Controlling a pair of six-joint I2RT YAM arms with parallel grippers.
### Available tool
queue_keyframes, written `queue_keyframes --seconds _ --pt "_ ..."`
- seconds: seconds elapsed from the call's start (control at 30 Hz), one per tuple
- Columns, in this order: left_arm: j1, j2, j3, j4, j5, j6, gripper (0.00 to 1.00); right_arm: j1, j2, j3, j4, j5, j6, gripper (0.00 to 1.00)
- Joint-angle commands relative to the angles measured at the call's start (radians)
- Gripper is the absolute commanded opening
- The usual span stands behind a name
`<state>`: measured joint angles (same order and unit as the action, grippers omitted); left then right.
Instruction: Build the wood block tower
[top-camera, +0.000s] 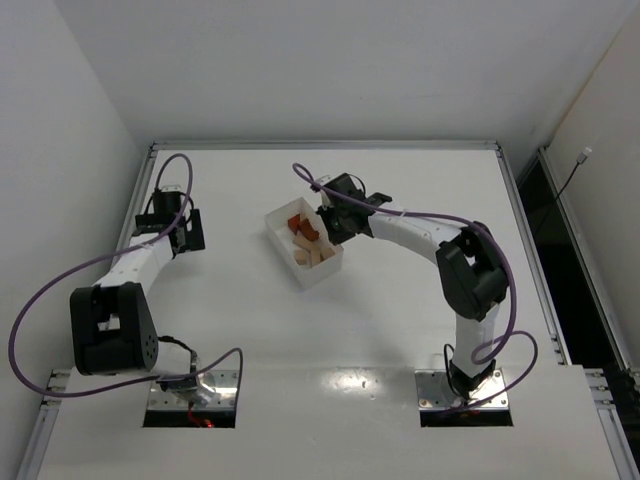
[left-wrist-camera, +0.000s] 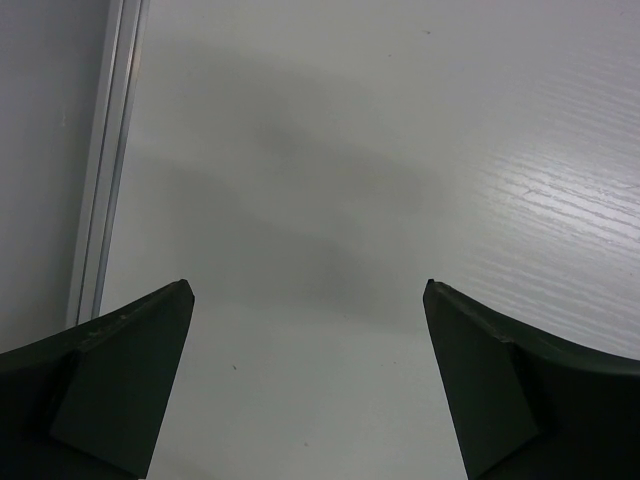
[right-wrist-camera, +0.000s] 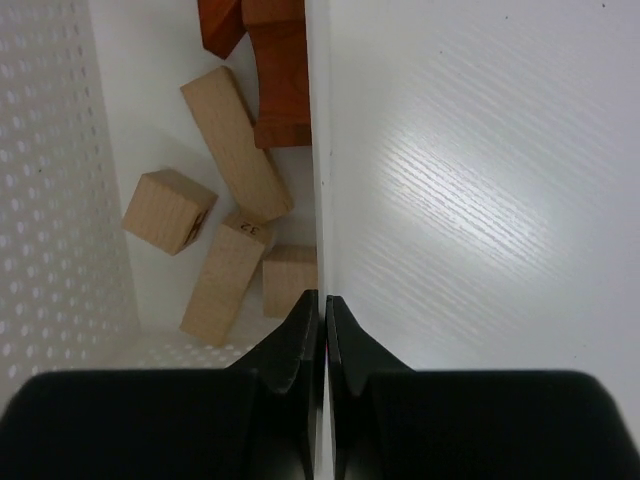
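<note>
The wood blocks lie loose inside a white bin at mid table: pale tan pieces and reddish-brown pieces. No stacked tower shows in any view. My right gripper is at the bin's right long wall. In the right wrist view it is shut on that thin wall, one finger inside and one outside, with tan blocks and a reddish-brown arch just left of it. My left gripper is open and empty over bare table at the far left.
A metal rail runs along the table's left edge near the left gripper. The bin's perforated far wall stands left of the blocks. Purple cables loop off both arms.
</note>
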<state>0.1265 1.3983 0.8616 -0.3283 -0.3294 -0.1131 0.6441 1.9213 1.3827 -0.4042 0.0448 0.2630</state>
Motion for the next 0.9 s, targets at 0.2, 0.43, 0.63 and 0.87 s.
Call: queue_keyframes --seconds 0.2,0.43,0.63,0.87 --pt "0.01 0.024 0.037 -0.009 0.016 0.013 1.0 0.011 -0.048 0.061 0.054 0.101 -0.174 0.0" --pt "0.019 0.061 0.099 -0.06 0.029 -0.025 1.0 0.031 -0.154 0.015 0.191 0.363 -0.424 0.0" --pt "0.05 0.051 0.14 -0.11 0.043 -0.059 1.0 0.115 -0.31 -0.193 0.482 0.535 -0.703 0.0" --pt "0.114 0.042 0.178 -0.156 0.073 -0.068 1.0 0.256 -0.384 -0.411 0.795 0.648 -0.991 0.0"
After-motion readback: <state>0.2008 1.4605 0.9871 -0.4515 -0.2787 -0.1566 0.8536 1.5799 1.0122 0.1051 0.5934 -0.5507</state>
